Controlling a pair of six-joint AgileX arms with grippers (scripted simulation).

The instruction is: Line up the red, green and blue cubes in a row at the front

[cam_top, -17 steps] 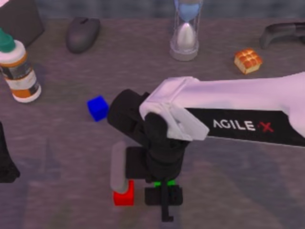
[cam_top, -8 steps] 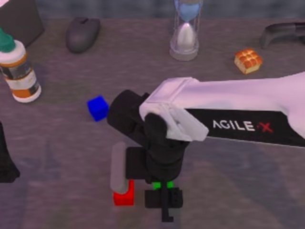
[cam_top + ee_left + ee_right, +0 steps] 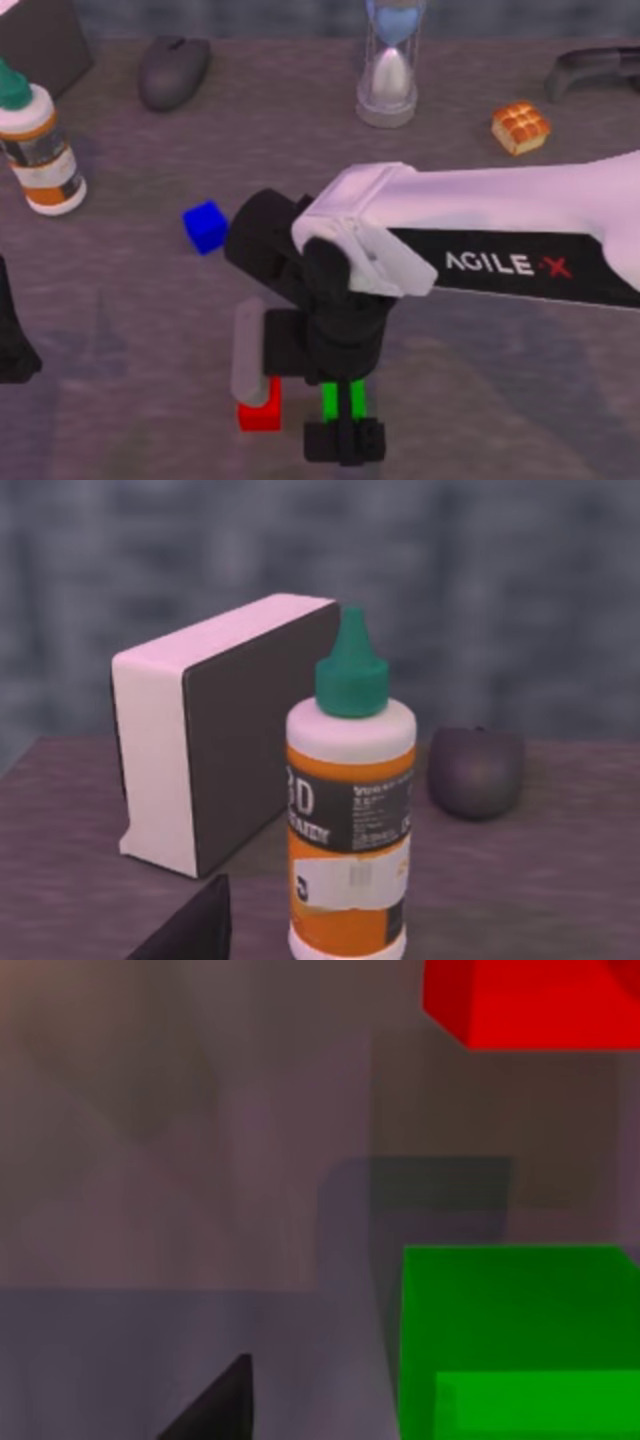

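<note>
The green cube [image 3: 330,398] sits near the front edge under my right gripper [image 3: 343,432], a short gap to the right of the red cube [image 3: 260,415]. The right arm partly covers both. In the right wrist view the green cube [image 3: 520,1340] lies off to one side of the one dark fingertip [image 3: 225,1405] that shows, with bare table between them, and the red cube [image 3: 530,1005] lies beyond. Nothing is clamped. The blue cube [image 3: 205,226] stands alone farther back on the left. My left arm [image 3: 12,345] is parked at the left edge.
An orange bottle [image 3: 40,150] with a green cap [image 3: 350,675] stands at the back left beside a white and dark box [image 3: 210,740]. A mouse [image 3: 173,70], an hourglass [image 3: 390,70] and an orange-tan block [image 3: 520,127] line the back.
The right gripper's black end has shifted toward the front edge, and far more of the green cube shows beneath it. The red and blue cubes have not moved.
</note>
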